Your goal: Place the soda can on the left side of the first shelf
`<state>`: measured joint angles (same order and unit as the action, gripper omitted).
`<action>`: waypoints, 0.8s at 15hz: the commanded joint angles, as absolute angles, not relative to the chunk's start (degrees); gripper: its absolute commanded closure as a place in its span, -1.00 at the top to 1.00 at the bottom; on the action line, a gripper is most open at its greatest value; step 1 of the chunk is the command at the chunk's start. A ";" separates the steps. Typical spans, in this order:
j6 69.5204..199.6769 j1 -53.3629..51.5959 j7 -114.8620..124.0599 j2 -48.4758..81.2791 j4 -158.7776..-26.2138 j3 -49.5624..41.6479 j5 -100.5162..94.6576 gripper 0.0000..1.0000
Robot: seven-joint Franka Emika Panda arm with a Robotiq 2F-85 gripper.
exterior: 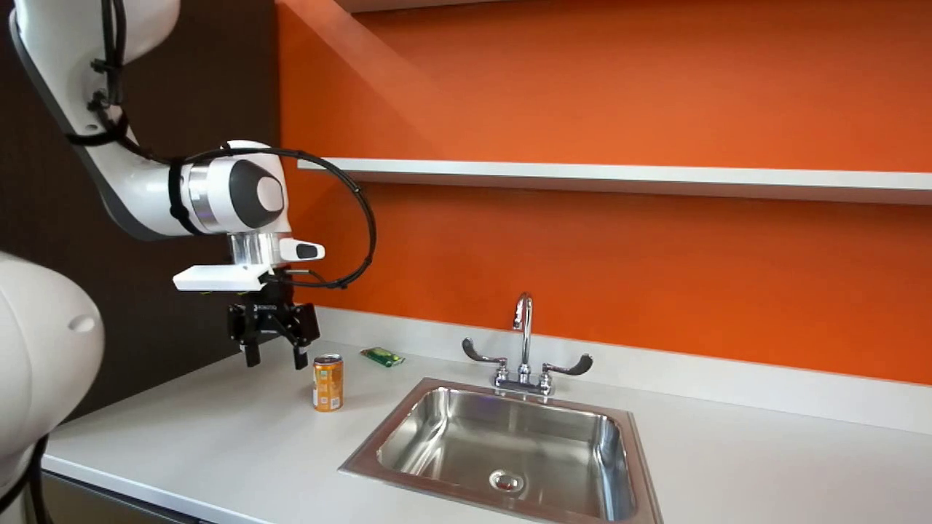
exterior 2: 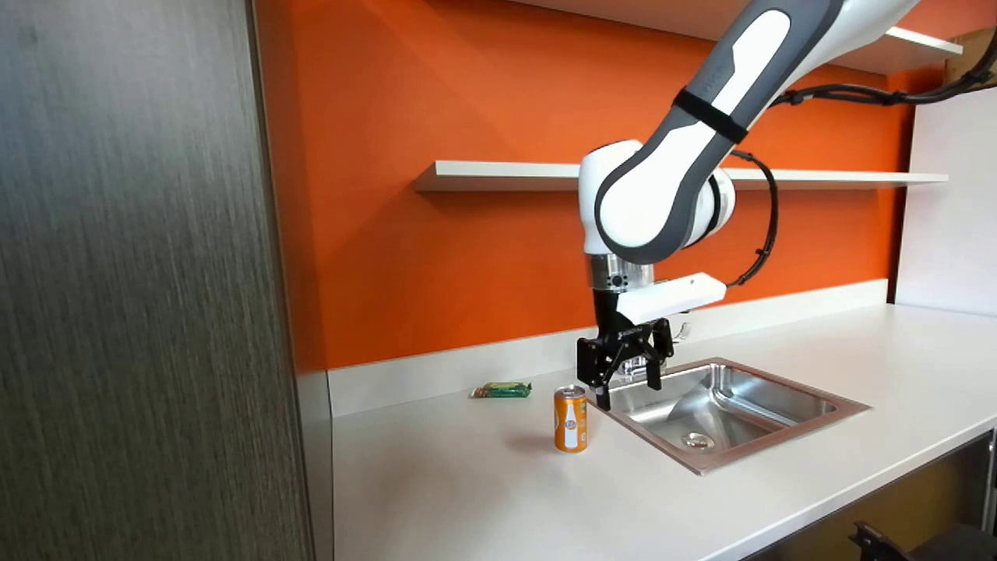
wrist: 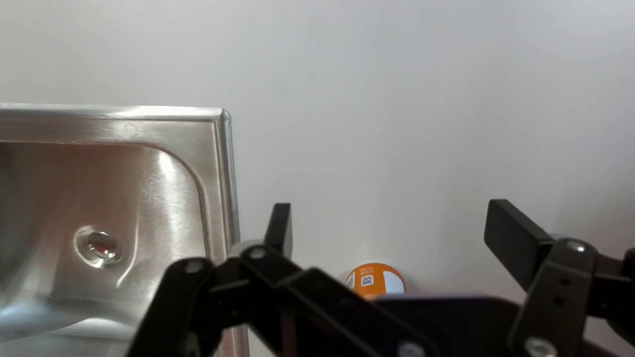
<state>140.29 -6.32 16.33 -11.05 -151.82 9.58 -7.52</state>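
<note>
While the robot arm [exterior: 145, 196] hangs in the upper left of an exterior view, its gripper [exterior: 277, 356] points down with the jaws spread wide and nothing in their hold. Just below and to the right of it in that frame, the soda can [exterior: 328, 383] stands upright on the white countertop [exterior: 196, 444], not touching the gripper. The first shelf [exterior: 619, 173] runs along the orange wall [exterior: 655, 291] from left of centre to the right edge, well above the soda can. The steel sink [exterior: 633, 451] takes up the lower middle, the faucet [exterior: 526, 342] just behind it; a green packet [exterior: 382, 356] lies near the soda can, slightly higher in the frame. In the wrist view, the soda can [wrist: 375, 280] shows at the lower middle, partly hidden behind the gripper, with the sink along the left side.
</note>
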 commanded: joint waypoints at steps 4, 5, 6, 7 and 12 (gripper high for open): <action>148.92 -6.11 22.41 -3.07 -149.85 10.54 -8.47 1.00; 149.93 -6.23 22.84 -2.06 -149.60 10.40 -8.56 1.00; 150.96 -6.33 23.46 -0.93 -149.33 10.25 -8.85 1.00; 151.73 -6.43 24.05 0.30 -148.85 10.07 -9.30 1.00; 155.36 -7.33 26.64 4.99 -146.57 8.42 -11.45 1.00</action>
<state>153.69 -6.37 23.27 2.04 -148.87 9.72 -9.07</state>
